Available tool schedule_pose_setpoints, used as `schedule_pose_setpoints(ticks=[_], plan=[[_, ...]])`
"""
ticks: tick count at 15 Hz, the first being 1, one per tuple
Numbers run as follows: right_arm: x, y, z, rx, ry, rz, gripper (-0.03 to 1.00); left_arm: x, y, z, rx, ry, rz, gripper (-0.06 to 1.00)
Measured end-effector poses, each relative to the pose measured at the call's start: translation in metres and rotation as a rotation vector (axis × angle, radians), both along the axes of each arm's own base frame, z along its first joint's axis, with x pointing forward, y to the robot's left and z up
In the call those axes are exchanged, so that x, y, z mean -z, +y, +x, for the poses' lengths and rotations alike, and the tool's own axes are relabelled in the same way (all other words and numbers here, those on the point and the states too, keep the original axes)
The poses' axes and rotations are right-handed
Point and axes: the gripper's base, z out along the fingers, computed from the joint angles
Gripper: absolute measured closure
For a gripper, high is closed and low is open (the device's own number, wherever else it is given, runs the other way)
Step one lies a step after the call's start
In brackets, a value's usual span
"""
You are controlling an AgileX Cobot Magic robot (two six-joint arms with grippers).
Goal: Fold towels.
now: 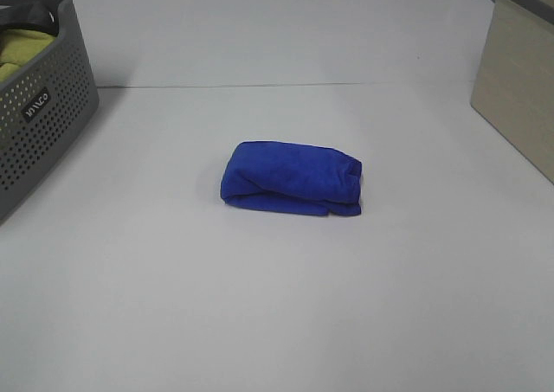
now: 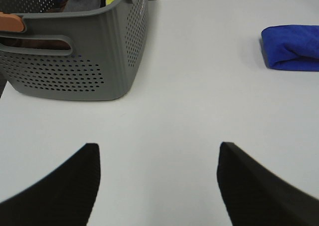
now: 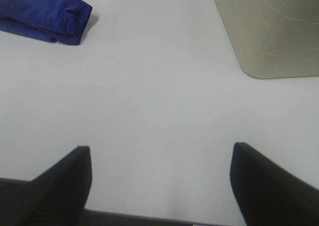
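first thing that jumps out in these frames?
The blue towel, folded into a compact bundle, alone mid-table. A grey perforated basket with yellow-green cloth inside sits at the left edge, a beige bin at the right. Both grippers are open over bare table, holding nothing.

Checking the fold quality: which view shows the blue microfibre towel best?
The exterior high view: the whole folded blue microfibre towel lies mid-table, unobstructed. The left wrist view catches one end at the frame edge; the right wrist view shows only a corner.
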Motion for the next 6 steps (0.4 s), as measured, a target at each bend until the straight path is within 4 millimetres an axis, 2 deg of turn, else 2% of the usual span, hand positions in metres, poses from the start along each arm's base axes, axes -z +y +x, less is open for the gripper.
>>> schedule_pose_setpoints(ticks=[6], plan=[[0.0008, 0.0000, 0.0003, 0.000, 0.003, 0.000, 0.22, 0.0000, 0.0000, 0.0000, 0.000, 0.000, 0.000, 0.30]])
